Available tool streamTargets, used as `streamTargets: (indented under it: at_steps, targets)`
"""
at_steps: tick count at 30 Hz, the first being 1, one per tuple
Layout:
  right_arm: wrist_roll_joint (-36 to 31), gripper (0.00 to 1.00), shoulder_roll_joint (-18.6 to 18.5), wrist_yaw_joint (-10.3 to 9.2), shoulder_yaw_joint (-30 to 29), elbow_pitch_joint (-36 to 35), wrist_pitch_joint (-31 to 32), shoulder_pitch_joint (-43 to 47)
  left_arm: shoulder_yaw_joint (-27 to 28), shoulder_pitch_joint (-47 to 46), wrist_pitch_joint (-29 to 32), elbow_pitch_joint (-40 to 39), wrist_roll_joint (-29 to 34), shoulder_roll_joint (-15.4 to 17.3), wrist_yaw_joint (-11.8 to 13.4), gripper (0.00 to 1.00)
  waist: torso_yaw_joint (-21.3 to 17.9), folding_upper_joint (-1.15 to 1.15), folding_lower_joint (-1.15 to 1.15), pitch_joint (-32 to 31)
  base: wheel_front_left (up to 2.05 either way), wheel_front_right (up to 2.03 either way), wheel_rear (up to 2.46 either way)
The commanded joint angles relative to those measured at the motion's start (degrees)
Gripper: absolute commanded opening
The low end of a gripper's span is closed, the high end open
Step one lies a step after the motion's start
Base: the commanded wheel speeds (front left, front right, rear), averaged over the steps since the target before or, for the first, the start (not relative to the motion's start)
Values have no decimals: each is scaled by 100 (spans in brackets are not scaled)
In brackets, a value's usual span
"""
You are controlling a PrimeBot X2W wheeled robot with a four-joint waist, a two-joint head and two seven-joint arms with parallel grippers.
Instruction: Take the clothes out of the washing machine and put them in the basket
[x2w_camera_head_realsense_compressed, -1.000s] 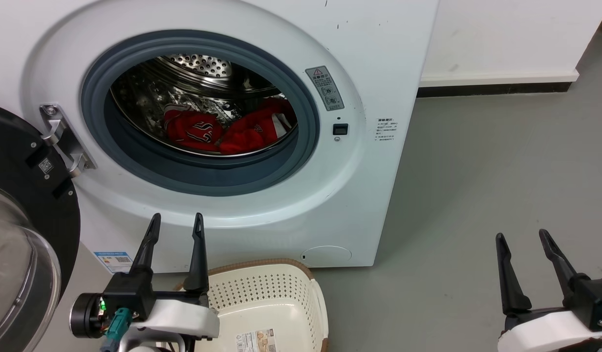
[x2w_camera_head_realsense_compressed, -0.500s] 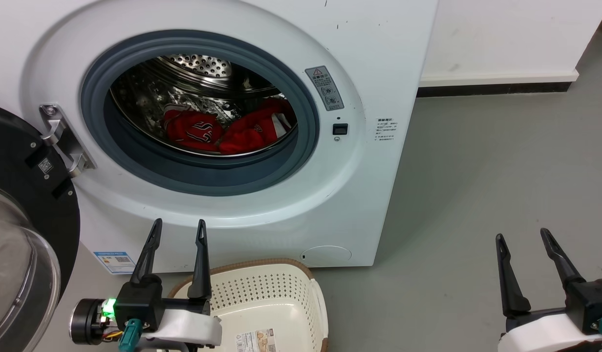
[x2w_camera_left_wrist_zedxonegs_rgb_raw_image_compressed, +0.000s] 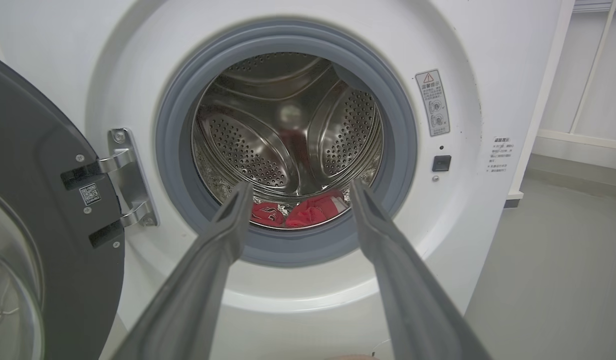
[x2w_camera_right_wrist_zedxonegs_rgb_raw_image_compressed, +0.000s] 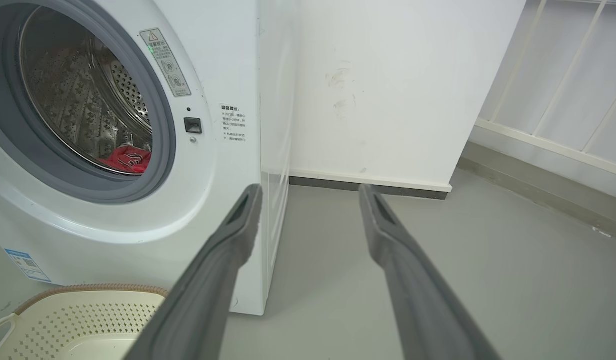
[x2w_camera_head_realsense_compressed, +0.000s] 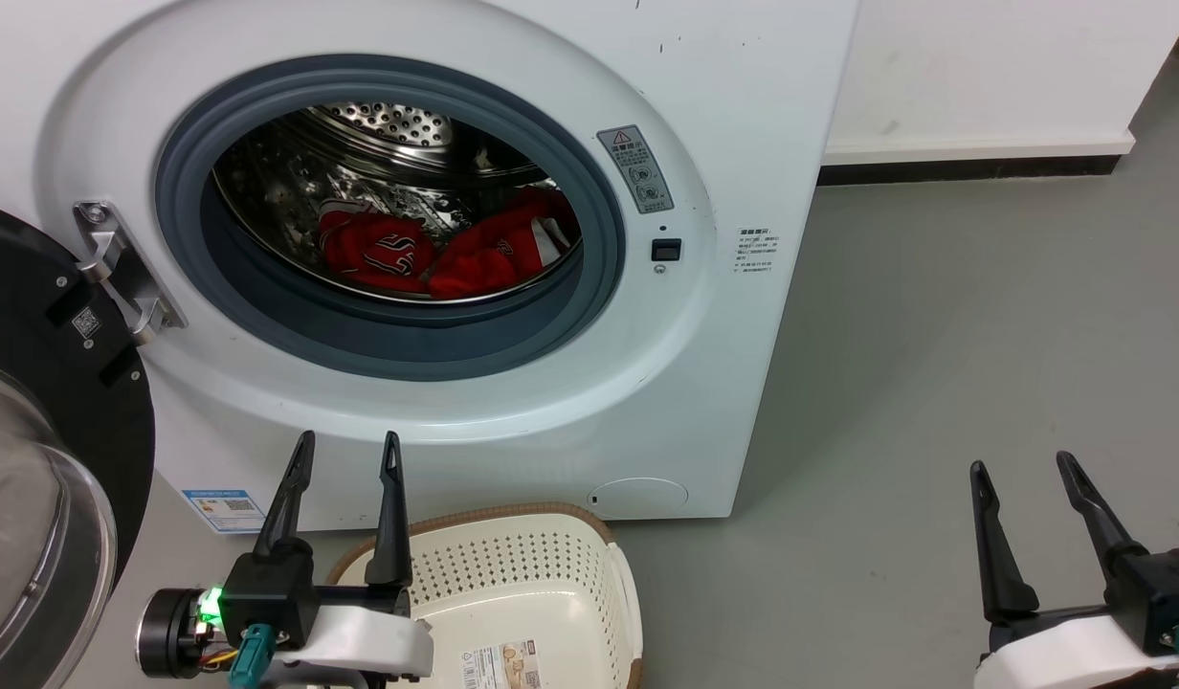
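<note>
Large white front-loading washing machine stood with round black-rimmed glass door swung open at left. Two crumpled bright red soft-fabric jerseys lay low in perforated steel drum, behind smooth grey rubber ring. Cream perforated plastic basket, brown woven-look rim, sat on grey floor just before machine. Empty left gripper hung above basket's left edge, fingers spread wide; empty right gripper over floor, fingers likewise apart.

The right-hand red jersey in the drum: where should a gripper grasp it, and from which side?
Probably the right-hand jersey by its bunched front fold, humped nearest the opening. Come from the front, through the grey rubber ring, slightly downward: it lies low on the drum floor.
</note>
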Motion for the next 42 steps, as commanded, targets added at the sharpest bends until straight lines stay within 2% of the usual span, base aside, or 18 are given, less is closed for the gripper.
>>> streamTargets:
  at_steps: [1,12,19,23,32,38,42]
  targets:
    - [29,100,-3,-2,-4,11,-22,-31,12,10,-28,7,19,-2,-13,100,1,0,0,3,0,0,0]
    - [99,100,-3,-2,35,-50,-68,-175,-20,-404,-23,230,113,-24,2,100,-16,0,0,312,0,0,0]
    - [168,100,-2,-2,181,-165,-102,-466,-4,-1412,-23,1029,63,-25,37,100,-191,0,0,1079,0,0,0]
    - [205,100,-2,-2,284,-151,-151,-659,51,-2168,-3,1697,57,100,-5,100,-390,0,0,1560,0,0,0]
    - [414,100,-1,-2,470,21,-342,-1013,223,-3755,330,2944,56,550,-31,100,-917,0,0,2394,0,0,0]
    - [620,100,1,-2,657,264,-557,-1236,344,-5003,842,3703,64,1118,-183,100,-1339,0,0,2936,0,0,0]
    - [762,100,0,-3,800,461,-699,-1327,351,-5699,1270,4112,77,1364,-212,100,-1574,0,0,3192,0,0,0]
